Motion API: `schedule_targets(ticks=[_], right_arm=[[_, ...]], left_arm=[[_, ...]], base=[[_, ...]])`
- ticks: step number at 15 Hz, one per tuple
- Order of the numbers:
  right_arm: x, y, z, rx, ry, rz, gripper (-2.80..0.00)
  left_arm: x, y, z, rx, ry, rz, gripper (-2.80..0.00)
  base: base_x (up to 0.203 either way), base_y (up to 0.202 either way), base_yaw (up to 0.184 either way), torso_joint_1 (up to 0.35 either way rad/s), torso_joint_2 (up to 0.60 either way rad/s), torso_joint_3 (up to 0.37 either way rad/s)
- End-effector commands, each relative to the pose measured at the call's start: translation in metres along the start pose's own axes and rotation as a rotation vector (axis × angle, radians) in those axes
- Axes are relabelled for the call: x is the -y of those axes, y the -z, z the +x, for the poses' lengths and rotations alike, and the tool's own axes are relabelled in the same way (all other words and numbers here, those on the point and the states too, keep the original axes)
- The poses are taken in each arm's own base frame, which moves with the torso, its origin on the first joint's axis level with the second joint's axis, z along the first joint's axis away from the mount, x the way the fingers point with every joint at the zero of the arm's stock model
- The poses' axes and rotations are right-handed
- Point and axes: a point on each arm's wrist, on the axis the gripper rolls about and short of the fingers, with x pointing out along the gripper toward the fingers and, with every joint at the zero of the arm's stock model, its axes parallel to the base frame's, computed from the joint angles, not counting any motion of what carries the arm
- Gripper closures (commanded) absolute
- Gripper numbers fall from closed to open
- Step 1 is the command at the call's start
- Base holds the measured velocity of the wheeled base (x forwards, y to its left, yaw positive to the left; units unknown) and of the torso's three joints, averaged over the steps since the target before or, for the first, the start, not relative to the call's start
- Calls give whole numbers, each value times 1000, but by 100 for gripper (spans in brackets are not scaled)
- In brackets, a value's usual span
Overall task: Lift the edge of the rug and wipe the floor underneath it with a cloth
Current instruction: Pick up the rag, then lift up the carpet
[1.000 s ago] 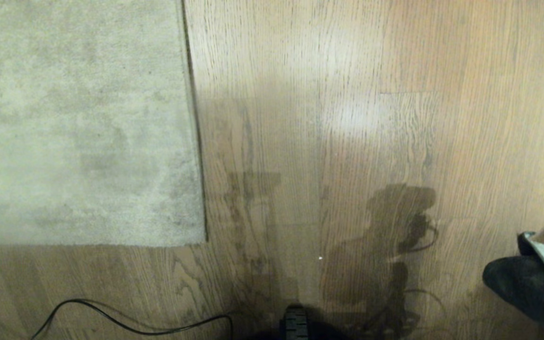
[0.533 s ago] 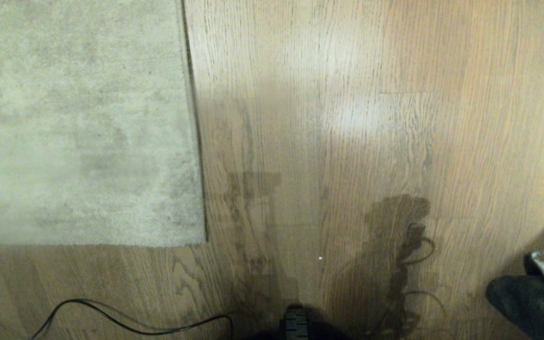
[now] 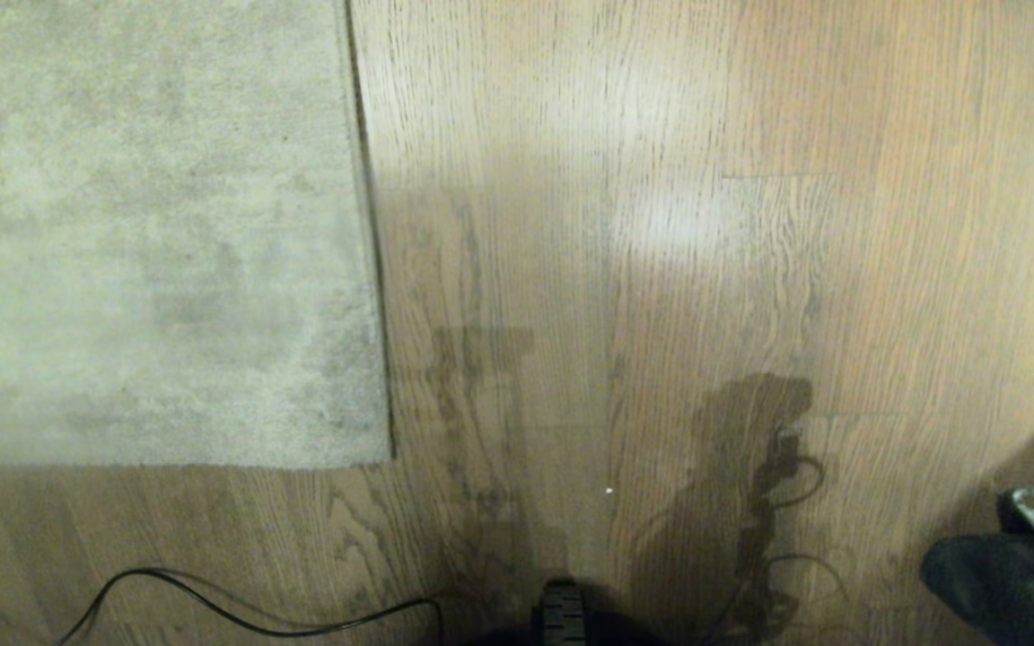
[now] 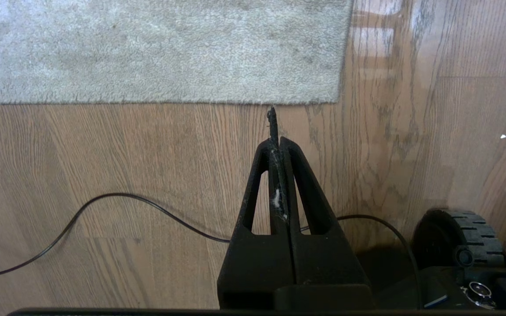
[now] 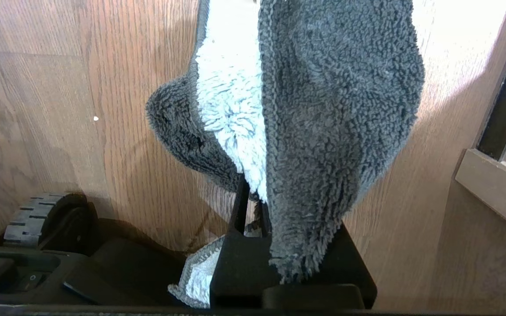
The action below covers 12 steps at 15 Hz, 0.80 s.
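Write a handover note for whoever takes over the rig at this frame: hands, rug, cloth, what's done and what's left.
Left hand: shut, empty, above bare floor just short of the rug near its corner.
Right hand: shut on the cloth, which drapes over it, at the robot's right, well away from the rug.
Rug lies flat, no edge lifted.
Done: cloth in hand.
Left: lift the rug edge, wipe the floor beneath it. A black cable lies on the floor near the rug.

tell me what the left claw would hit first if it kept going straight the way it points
Probably the light brown wood-plank floor, just short of the pale grey-beige rug; the shut left claw aims at that edge, though depth is unclear.
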Motion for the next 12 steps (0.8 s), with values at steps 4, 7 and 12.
schedule_targets(ticks=[4,7,12], right_arm=[[0,0,0,0,-1,1,0],[0,0,0,0,-1,1,0],[0,0,0,0,-2,1,0]], left_arm=[[0,0,0,-2,0,-1,0],[0,0,0,-2,0,-1,0],[0,0,0,-2,0,-1,0]], base=[[0,0,0,0,0,0],[0,0,0,0,0,0],[0,0,0,0,0,0]])
